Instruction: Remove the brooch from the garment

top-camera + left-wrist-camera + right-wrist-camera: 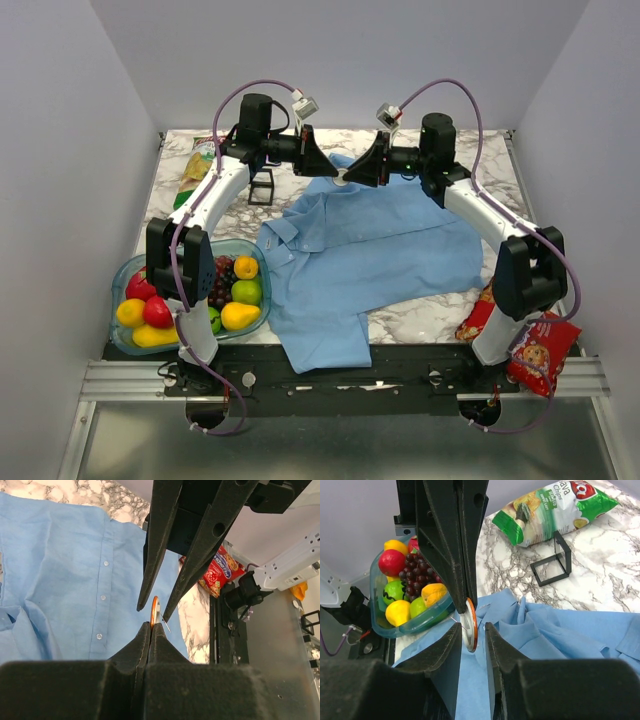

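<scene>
The garment, a light blue short-sleeved shirt (385,245), lies spread on the marble table, collar to the left. The brooch (342,181) is a small round white disc with an orange rim, held on edge above the shirt's far part. My left gripper (334,175) is shut on the brooch (154,611), its pin sticking out to the side. My right gripper (352,178) is open, with one finger on each side of the brooch (470,622) and not touching it. In the right wrist view no cloth hangs from the brooch.
A teal bowl (232,243) of fruit stands at the front left. A green chip bag (198,165) and a small black frame (261,187) lie at the back left. Red snack bags (540,355) lie at the front right edge.
</scene>
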### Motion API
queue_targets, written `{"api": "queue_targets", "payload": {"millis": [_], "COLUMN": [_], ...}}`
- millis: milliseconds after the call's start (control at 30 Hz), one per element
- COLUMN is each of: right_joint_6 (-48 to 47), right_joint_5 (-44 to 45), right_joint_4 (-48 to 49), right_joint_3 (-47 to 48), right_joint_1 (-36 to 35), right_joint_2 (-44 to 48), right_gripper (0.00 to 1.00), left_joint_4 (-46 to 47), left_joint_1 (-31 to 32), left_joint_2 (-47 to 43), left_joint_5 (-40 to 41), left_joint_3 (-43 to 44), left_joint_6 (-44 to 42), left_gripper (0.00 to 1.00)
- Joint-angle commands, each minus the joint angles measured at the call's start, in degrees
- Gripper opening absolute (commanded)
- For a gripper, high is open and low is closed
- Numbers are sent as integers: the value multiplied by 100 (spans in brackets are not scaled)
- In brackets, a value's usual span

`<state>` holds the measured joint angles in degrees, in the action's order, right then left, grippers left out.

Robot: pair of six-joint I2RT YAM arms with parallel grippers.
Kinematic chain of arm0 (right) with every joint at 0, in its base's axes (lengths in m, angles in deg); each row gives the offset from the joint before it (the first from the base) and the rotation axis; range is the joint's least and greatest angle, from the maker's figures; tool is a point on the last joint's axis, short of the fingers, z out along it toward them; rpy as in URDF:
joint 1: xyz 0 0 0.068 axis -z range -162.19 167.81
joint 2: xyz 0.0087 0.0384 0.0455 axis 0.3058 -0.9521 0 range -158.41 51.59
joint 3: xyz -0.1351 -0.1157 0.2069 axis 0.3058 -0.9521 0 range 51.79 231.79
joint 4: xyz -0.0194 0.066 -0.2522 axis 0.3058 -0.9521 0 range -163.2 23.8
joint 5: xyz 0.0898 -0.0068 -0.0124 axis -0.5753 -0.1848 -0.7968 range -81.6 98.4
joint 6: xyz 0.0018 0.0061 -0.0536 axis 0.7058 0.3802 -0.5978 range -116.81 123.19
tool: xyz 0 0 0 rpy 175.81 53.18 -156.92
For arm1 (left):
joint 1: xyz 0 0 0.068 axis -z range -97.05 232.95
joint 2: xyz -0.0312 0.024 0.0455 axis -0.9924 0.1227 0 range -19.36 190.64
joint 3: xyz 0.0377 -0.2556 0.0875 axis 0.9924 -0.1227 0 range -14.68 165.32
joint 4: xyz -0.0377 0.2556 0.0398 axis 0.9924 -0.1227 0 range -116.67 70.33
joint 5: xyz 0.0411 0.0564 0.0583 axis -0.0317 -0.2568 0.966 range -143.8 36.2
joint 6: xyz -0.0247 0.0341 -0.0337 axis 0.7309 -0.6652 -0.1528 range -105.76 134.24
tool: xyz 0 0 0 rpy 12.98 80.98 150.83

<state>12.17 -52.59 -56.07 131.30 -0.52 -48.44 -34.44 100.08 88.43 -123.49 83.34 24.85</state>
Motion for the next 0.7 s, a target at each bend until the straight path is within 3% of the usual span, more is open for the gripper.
{"api": "queue_targets", "payload": {"millis": [0, 667], "right_joint_6": [-27, -115], "right_joint_5": [210, 474], "right_joint_4": [-20, -90], "right_joint_3": [118, 188], "right_joint_1": [-13, -22], "right_joint_2": [-157, -289], "right_gripper": [33, 33], "left_joint_4": [-229, -316], "left_joint_1": [72, 80], "left_joint_2": [23, 84], "left_joint_5": [-124, -141], "left_joint_3": [183, 271], "left_joint_6": [-173, -261], "left_gripper": [0, 0]}}
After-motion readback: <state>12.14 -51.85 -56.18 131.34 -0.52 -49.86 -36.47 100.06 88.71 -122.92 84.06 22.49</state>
